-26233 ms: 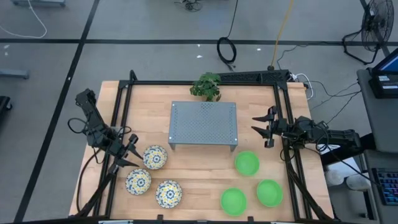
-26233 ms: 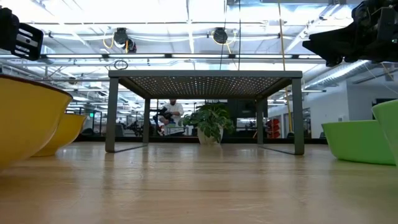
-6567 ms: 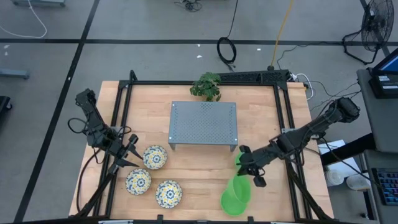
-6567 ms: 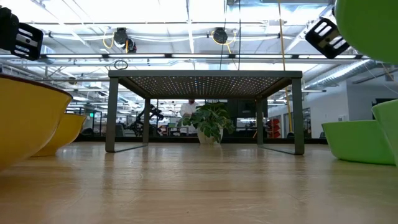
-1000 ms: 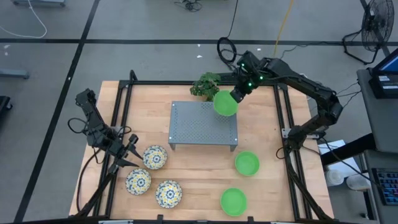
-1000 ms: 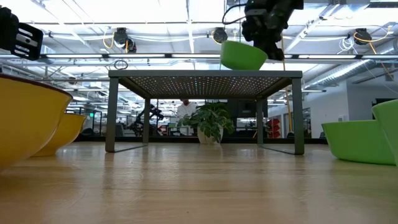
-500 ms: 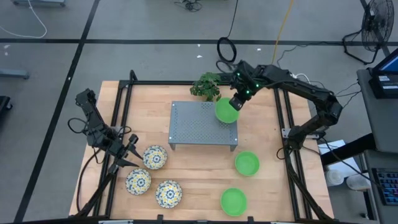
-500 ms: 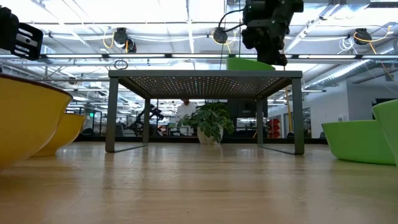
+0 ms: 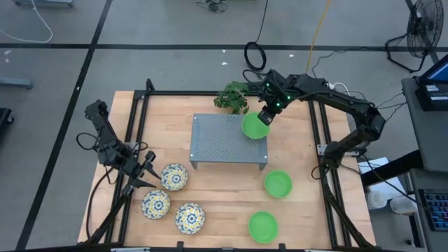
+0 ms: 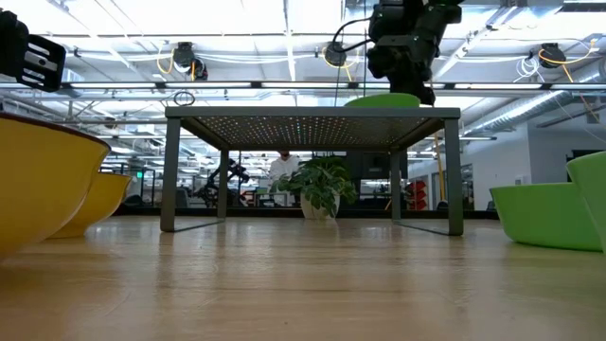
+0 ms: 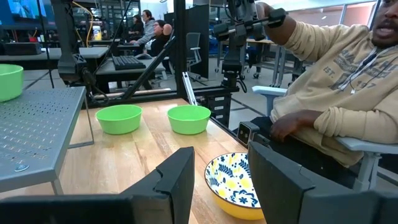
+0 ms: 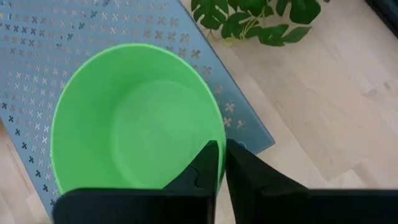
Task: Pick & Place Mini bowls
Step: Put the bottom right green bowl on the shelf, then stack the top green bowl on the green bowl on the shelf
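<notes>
A plain green mini bowl (image 9: 254,127) sits upright on the far right corner of the grey perforated shelf (image 9: 222,140). My right gripper (image 9: 264,120) reaches down to it from the far right and is shut on its rim. Two more green bowls (image 9: 278,184) (image 9: 263,227) stand on the table at the near right. Three white floral bowls (image 9: 174,176) (image 9: 155,204) (image 9: 190,218) stand at the near left. My left gripper (image 9: 145,172) waits open beside them, level, with the nearest floral bowl (image 11: 231,184) just beyond its fingers. My right gripper pinches the green bowl's rim (image 12: 219,128) on its far right side. One finger (image 12: 208,163) is inside the bowl and the other (image 12: 247,169) is outside. The fingers slant down from the far right. The bowl's bottom rests on the shelf top (image 10: 383,98).
A small potted plant (image 9: 233,96) stands just beyond the shelf, close to my right arm. A black frame (image 9: 316,133) runs along the table's sides. In the left wrist view a seated person (image 11: 329,106) is beside the table's near right.
My right gripper has come down and a little toward the near edge with the green bowl. The bowl hung above the shelf a second ago and now sits on the shelf's far right corner.
</notes>
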Available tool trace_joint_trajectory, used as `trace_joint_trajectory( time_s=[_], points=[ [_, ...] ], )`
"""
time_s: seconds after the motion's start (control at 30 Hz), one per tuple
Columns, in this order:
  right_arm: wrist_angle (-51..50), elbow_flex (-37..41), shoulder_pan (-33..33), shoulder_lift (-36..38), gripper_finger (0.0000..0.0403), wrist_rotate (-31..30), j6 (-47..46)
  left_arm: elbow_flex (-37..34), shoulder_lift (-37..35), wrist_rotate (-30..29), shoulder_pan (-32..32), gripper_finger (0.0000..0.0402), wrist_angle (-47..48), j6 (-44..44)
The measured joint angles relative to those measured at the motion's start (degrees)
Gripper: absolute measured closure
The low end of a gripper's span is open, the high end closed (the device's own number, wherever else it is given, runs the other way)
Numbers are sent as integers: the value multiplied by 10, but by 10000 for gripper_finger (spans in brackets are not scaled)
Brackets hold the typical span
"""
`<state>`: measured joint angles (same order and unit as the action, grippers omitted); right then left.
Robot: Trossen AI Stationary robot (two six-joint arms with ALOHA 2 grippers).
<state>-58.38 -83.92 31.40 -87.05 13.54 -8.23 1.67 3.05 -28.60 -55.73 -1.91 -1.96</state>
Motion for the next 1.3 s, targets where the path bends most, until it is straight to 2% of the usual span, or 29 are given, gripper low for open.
trace_joint_trajectory(
  time_s=[0.4, 0.6, 0.8, 1.0, 1.13, 1.3],
  points=[
    [57, 0, 0, 7, 320, 0, 0, 0, 0, 0, 0, 249, 0, 0],
    [93, 0, 0, 41, 292, 0, 1, 0, 0, 0, 0, 250, 0, 0],
    [80, 0, -8, 92, 277, 1, 5, 0, 0, 0, 0, 249, 0, 0],
    [31, 0, -59, 145, 277, 1, 19, 0, 0, 0, 0, 249, 0, 0],
    [0, 0, -117, 174, 277, 1, 18, 0, 0, 0, 0, 249, 0, 0],
    [-40, 0, -200, 201, 277, -1, -26, 0, 0, 0, 0, 249, 0, 0]
  ],
)
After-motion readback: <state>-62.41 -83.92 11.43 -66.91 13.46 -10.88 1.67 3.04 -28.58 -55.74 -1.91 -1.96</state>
